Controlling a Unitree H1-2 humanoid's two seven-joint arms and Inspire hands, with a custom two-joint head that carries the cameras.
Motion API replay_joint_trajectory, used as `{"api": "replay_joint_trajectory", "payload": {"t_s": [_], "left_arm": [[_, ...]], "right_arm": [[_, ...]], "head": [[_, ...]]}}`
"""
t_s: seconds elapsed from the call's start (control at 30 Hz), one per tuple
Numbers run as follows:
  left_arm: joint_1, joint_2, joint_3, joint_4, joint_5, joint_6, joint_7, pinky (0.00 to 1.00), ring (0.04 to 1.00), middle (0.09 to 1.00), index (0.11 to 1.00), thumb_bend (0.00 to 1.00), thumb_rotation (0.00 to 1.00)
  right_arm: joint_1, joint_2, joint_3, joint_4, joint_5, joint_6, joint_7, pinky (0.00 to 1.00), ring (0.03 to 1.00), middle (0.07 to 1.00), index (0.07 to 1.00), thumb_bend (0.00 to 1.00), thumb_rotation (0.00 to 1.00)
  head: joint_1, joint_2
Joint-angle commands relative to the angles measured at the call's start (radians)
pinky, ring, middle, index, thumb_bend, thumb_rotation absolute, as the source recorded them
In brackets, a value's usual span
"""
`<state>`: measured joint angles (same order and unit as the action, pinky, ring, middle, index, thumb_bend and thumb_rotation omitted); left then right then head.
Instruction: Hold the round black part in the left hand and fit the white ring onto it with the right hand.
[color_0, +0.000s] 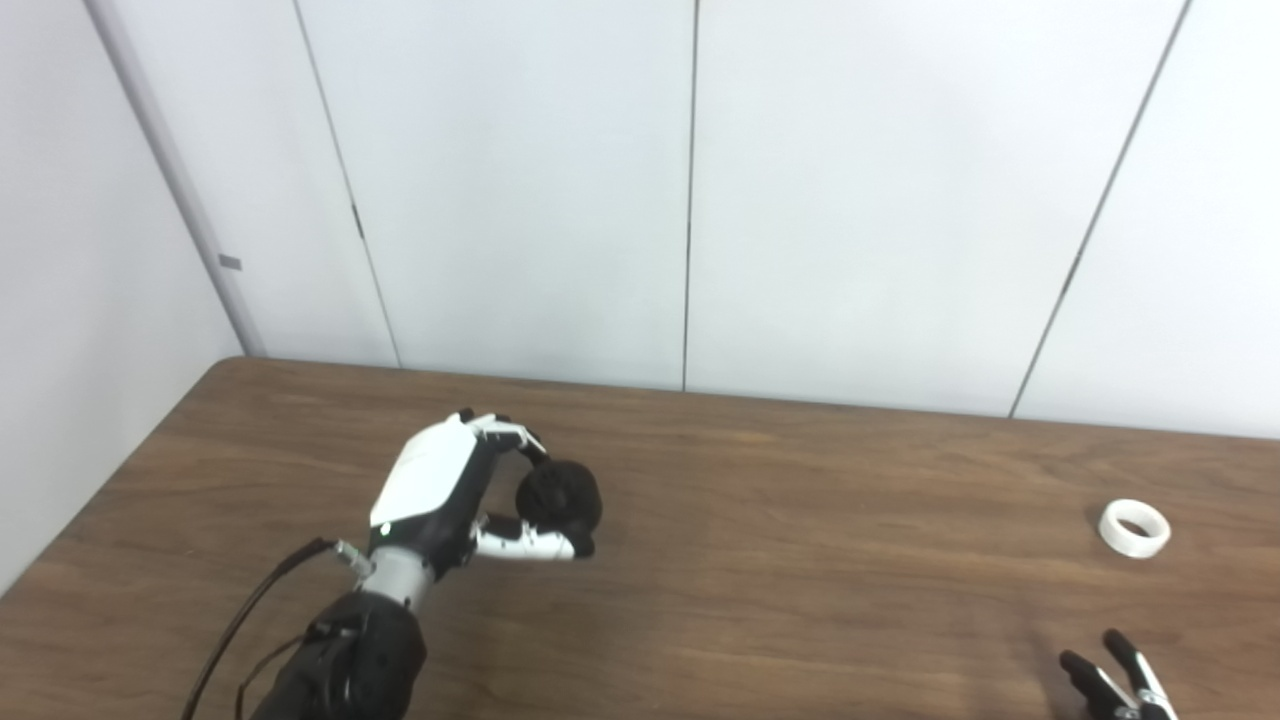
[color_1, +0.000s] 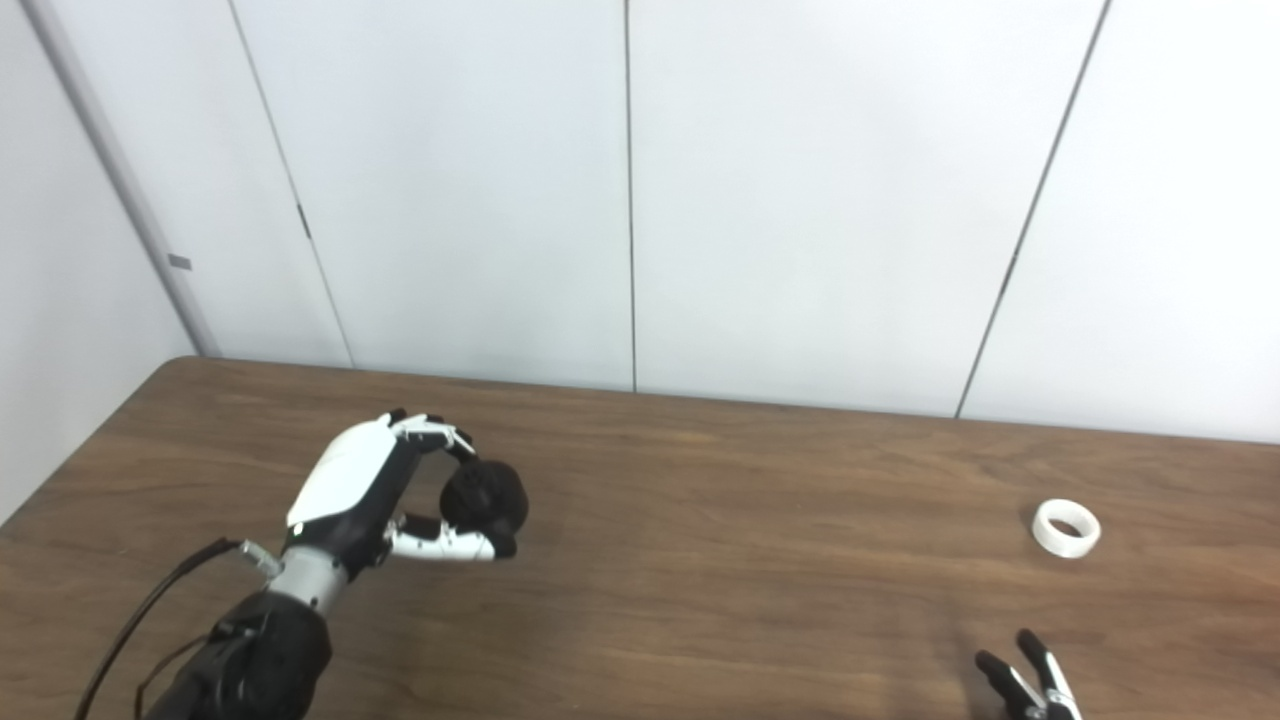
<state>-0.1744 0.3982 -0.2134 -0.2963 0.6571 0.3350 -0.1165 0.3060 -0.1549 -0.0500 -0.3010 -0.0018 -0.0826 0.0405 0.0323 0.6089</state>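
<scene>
The round black part (color_0: 560, 497) is gripped between the fingers and thumb of my left hand (color_0: 450, 490), held over the left half of the brown table (color_0: 800, 560). That hand is shut on it, its white back facing up. The white ring (color_0: 1134, 528) lies flat on the table at the far right, with nothing touching it. Only the fingertips of my right hand (color_0: 1115, 680) show at the bottom right edge, spread apart and empty, a short way in front of the ring.
White wall panels (color_0: 690, 200) stand right behind the table's far edge. The table's left edge runs diagonally past my left arm. A black cable (color_0: 240, 620) trails along my left forearm.
</scene>
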Motion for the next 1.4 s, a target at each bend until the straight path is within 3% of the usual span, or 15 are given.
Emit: {"api": "replay_joint_trajectory", "payload": {"t_s": [0.0, 0.2, 0.27, 0.47, 0.7, 0.9, 1.13, 1.37], "left_arm": [[-0.004, 0.000, -0.014, -0.054, 0.031, -0.036, -0.010, 1.00, 0.885, 0.768, 0.482, 0.53, 0.06], [0.045, -0.039, -0.075, -0.092, 0.068, -0.092, -0.030, 1.00, 0.882, 0.767, 0.482, 0.53, 0.06], [0.060, -0.062, -0.088, -0.093, 0.077, -0.120, -0.020, 1.00, 0.869, 0.762, 0.482, 0.53, 0.06], [0.108, -0.128, -0.131, -0.113, 0.112, -0.172, -0.035, 1.00, 0.876, 0.766, 0.482, 0.53, 0.06], [0.153, -0.165, -0.188, -0.099, 0.160, -0.223, -0.044, 1.00, 0.874, 0.762, 0.482, 0.53, 0.06], [0.183, -0.182, -0.211, -0.086, 0.179, -0.256, -0.039, 1.00, 0.885, 0.766, 0.483, 0.52, 0.06], [0.202, -0.205, -0.230, -0.078, 0.229, -0.266, -0.043, 1.00, 0.896, 0.771, 0.484, 0.52, 0.06], [0.217, -0.218, -0.227, -0.023, 0.238, -0.319, 0.008, 1.00, 0.885, 0.767, 0.483, 0.53, 0.06]], "right_arm": [[-0.015, 0.026, 0.009, -0.019, -0.018, 0.009, -0.010, 0.97, 0.925, 0.881, 0.948, 0.56, 1.00], [-0.014, 0.040, 0.037, -0.040, -0.045, 0.032, -0.022, 0.92, 0.925, 0.885, 0.957, 0.57, 1.00], [-0.013, 0.044, 0.051, -0.051, -0.039, 0.039, -0.024, 0.94, 0.928, 0.908, 0.964, 0.53, 1.00], [-0.029, 0.061, 0.078, -0.072, -0.071, 0.070, -0.054, 0.90, 0.921, 0.925, 0.958, 0.54, 1.00], [-0.045, 0.069, 0.110, -0.108, -0.084, 0.123, -0.073, 0.98, 0.959, 0.931, 0.955, 0.55, 1.00], [-0.055, 0.074, 0.121, -0.123, -0.076, 0.123, -0.085, 0.95, 0.961, 0.936, 0.961, 0.53, 1.00], [-0.061, 0.071, 0.119, -0.165, -0.071, 0.174, -0.093, 0.95, 0.956, 0.932, 0.966, 0.57, 1.00], [-0.068, 0.069, 0.116, -0.192, -0.070, 0.204, -0.101, 0.95, 0.948, 0.924, 0.964, 0.60, 1.00]], "head": [[-0.011, 0.008], [-0.062, 0.047], [-0.082, 0.063], [-0.129, 0.079], [-0.176, 0.115], [-0.184, 0.134], [-0.168, 0.167], [-0.161, 0.182]]}}
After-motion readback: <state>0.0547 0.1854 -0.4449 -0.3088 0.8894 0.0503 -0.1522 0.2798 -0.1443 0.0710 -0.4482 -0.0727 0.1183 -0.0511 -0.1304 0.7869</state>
